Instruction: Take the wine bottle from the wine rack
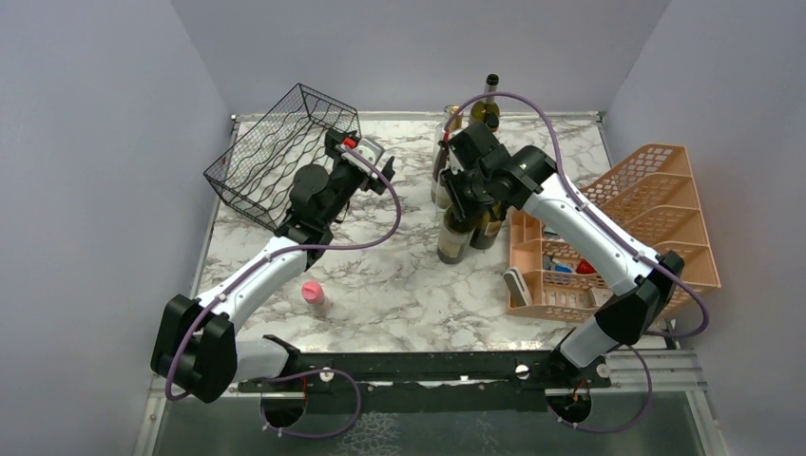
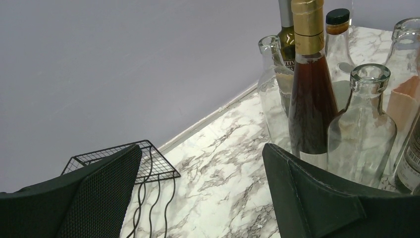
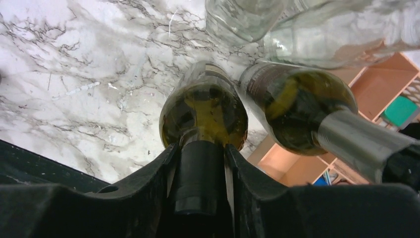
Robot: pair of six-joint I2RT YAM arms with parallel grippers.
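The black wire wine rack (image 1: 271,157) lies tilted at the back left of the table, and no bottle shows in it; one corner of the wine rack (image 2: 148,161) shows in the left wrist view. My left gripper (image 1: 359,152) hovers just right of it, open and holding nothing (image 2: 200,148). A green wine bottle (image 1: 453,237) with a black capsule stands upright on the marble at centre right. My right gripper (image 1: 466,195) reaches down from above and is shut on its neck (image 3: 200,148); the bottle's shoulder (image 3: 203,111) shows just below the fingers.
A second dark bottle (image 3: 297,109) stands touching the held one. Several clear and dark bottles (image 1: 461,123) cluster behind, including a brown gold-capped one (image 2: 309,94). A peach tiered organizer (image 1: 627,228) fills the right side. A small pink object (image 1: 314,293) sits front left.
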